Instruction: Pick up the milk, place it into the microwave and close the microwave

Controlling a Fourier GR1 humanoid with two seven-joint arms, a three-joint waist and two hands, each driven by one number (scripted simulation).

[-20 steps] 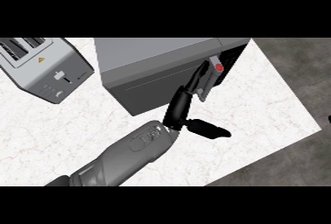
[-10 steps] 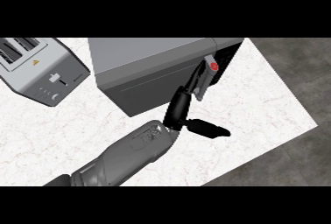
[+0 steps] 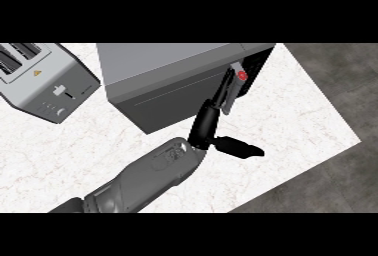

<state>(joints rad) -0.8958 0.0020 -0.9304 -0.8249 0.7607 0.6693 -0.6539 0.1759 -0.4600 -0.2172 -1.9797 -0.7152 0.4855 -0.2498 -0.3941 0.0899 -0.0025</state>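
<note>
The grey microwave (image 3: pixel 170 65) stands at the back of the counter, its door (image 3: pixel 173 102) closed. A black control panel is at the door's right edge. At the pale door handle shows a small red and white mark; no milk shows. My left hand (image 3: pixel 207 125) reaches up from the lower left, its straight fingers lying against the door near the pale handle (image 3: pixel 230 95) and its thumb (image 3: pixel 238 147) sticking out to the right. The hand is open and holds nothing. My right hand does not show.
A silver toaster (image 3: pixel 44 80) stands at the back left of the white marble counter (image 3: pixel 295 130). The counter's right edge runs diagonally down from the top right, with dark floor (image 3: pixel 332 185) beyond it.
The microwave door has not moved; the whole view has only shifted a little to the left. My left hand's fingers have shifted slightly near the door's handle.
</note>
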